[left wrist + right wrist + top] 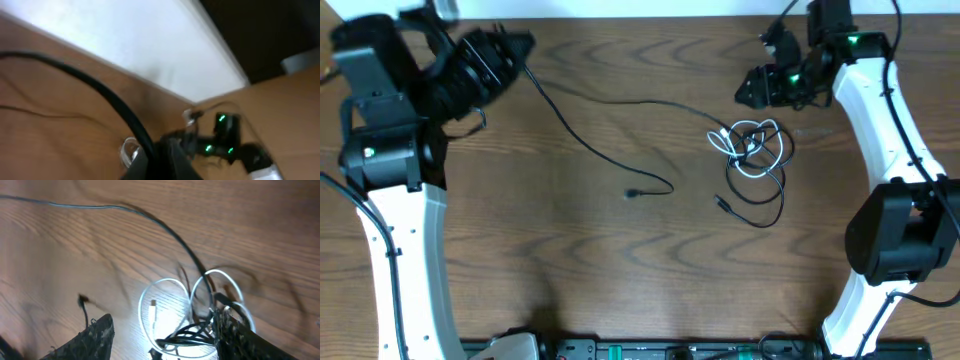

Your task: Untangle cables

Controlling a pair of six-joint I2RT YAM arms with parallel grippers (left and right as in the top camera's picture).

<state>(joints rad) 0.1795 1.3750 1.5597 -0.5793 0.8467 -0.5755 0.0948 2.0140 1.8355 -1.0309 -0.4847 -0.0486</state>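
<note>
Soft, even light; uneven sharpness.
The black cable (111,102) is blurred; above it, a white surface (125,40) is overexposed.

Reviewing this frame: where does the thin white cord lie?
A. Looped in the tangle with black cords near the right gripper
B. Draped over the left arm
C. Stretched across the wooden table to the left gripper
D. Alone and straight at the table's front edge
A: the thin white cord curls in loops among black cords in the knot by the right gripper; only a long black cable reaches the left gripper.
</note>
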